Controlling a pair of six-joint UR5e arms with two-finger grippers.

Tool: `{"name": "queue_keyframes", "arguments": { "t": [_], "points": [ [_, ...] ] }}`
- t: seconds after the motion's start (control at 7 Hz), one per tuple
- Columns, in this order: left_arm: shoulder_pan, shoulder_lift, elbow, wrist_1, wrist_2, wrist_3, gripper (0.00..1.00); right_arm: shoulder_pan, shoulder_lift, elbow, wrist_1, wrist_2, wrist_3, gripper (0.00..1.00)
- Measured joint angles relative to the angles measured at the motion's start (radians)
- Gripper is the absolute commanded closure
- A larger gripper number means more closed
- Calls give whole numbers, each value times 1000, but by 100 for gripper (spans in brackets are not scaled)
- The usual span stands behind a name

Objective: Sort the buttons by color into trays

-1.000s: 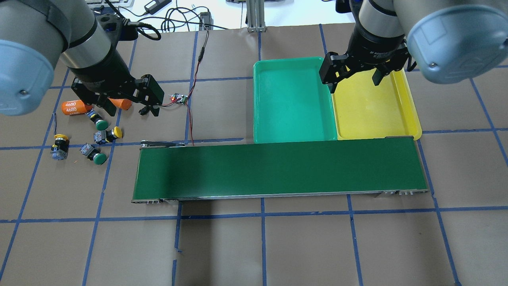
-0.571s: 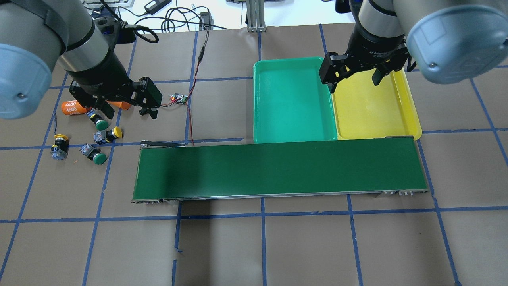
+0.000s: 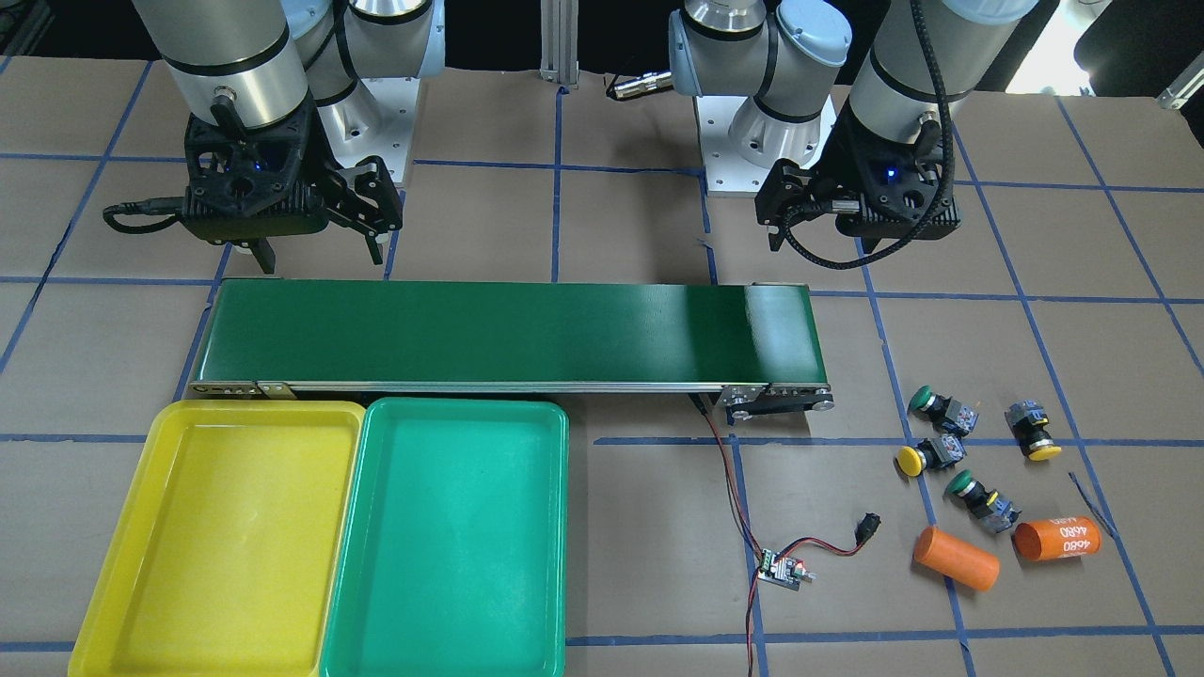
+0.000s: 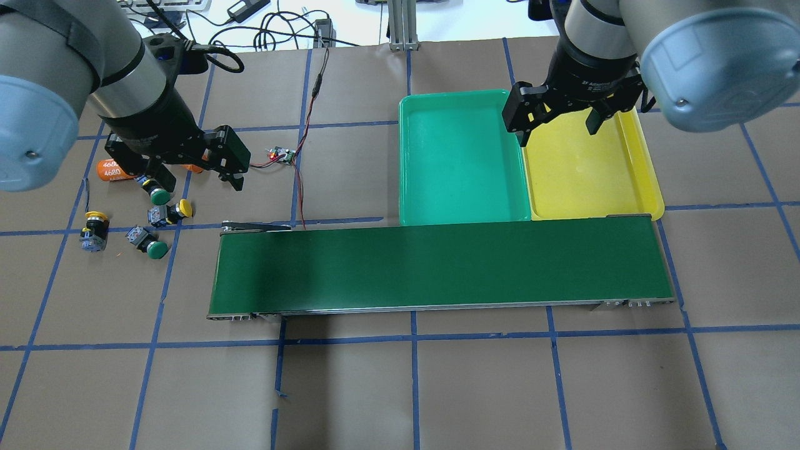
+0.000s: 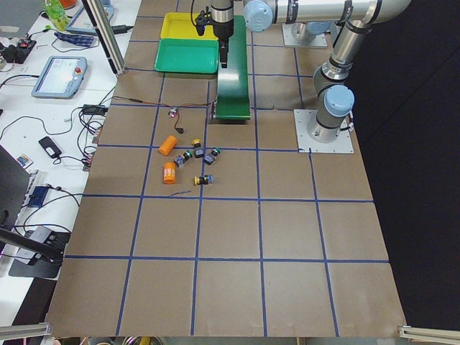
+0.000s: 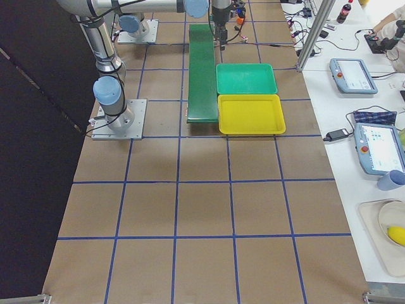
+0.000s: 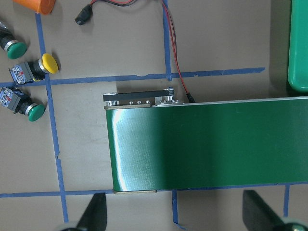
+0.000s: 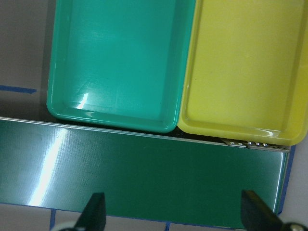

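Observation:
Four buttons lie loose on the table at the left: a green-capped one (image 4: 160, 196), a yellow-capped one (image 4: 184, 207), another yellow (image 4: 95, 217) and another green (image 4: 157, 250). My left gripper (image 4: 195, 176) hangs open above the left end of the conveyor belt, holding nothing. In the left wrist view a yellow button (image 7: 47, 62) lies between two green ones. The green tray (image 4: 462, 156) and yellow tray (image 4: 587, 169) sit side by side, both bare. My right gripper (image 4: 556, 128) stands open over their shared edge.
A long dark-green conveyor belt (image 4: 437, 265) runs in front of the trays. Two orange cylinders (image 3: 955, 558) (image 3: 1055, 540) lie beside the buttons. A small circuit board (image 4: 282, 155) with red and black wires sits left of the green tray.
My left gripper has barely moved. The right arm, the buttons and the trays have not moved.

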Motion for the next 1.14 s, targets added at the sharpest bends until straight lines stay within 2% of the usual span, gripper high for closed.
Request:
{"name": "queue_keyframes", "arguments": {
  "t": [0.71,0.86,1.14],
  "points": [
    [16,-12,-2,9,-6,0,0,0,0,0,0,0,-1,0],
    [41,-21,0,17,-2,36,0,0,0,0,1,0,-1,0],
    [165,-73,2,102,-3,217,0,0,0,0,0,0,-1,0]
  ]
}}
